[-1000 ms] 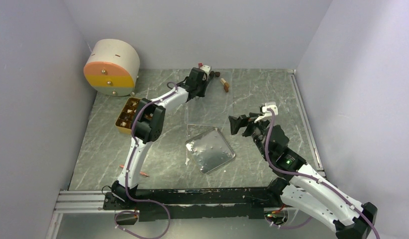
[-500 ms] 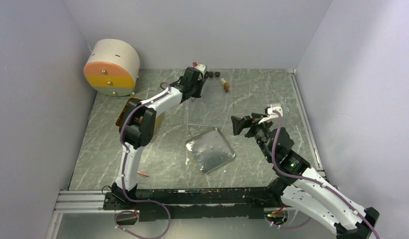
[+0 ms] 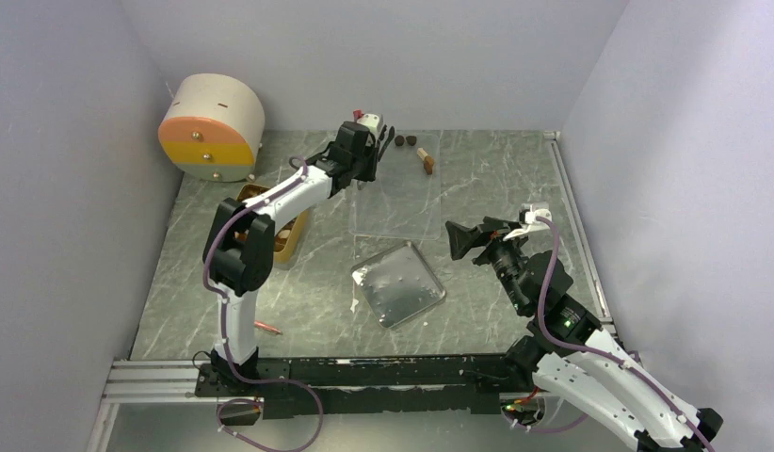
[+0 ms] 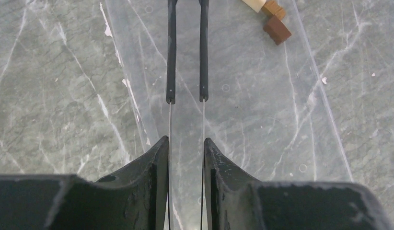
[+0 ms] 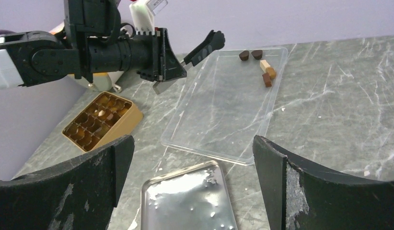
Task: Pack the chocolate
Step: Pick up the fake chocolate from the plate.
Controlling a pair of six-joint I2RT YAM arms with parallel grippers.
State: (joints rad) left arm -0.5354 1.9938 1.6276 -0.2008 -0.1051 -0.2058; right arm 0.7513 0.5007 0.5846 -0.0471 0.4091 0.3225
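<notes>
Two arms, split roles. L arm is stretched far out to 12 o'clk. Its L gripper (image 4: 187, 19) hangs over the clear tray (image 5: 219, 110), holding long thin tongs pinched to a narrow slit. Nothing shows in the slit, but the tips run out of the wrist view, so can't tell if a pc is nipped there. R gripper (image 3: 459, 241) sits back at 3 o'clk, raised, jaws spread wide, empty. Prob parked clear of L's path, its cam looking across the whole layout.

Drum (image 3: 212, 127), cream w/ orange-yellow face, is at 10 o'clk and looks out of play.

Clear tray runs from ctr to 12 o'clk, mostly bare. Metal tray (image 3: 399, 282) lies at ctr, skewed, bare, just beside the clear tray's near edge.

Box (image 5: 119, 125) is at 9 o'clk, on L's side, partly under L's forearm from above. That makes a short haul for L, I'd judge. Cells look mostly empty.

Chocolate (image 5: 256, 54) lies loose at the clear tray's far end, hence L's long reach. Two dark domes sit side by side. Just R of them a cream stick, a tan bit and a brown block touch in a short row.

Pen (image 3: 266, 328) is at 7 o'clk, well apart.
</notes>
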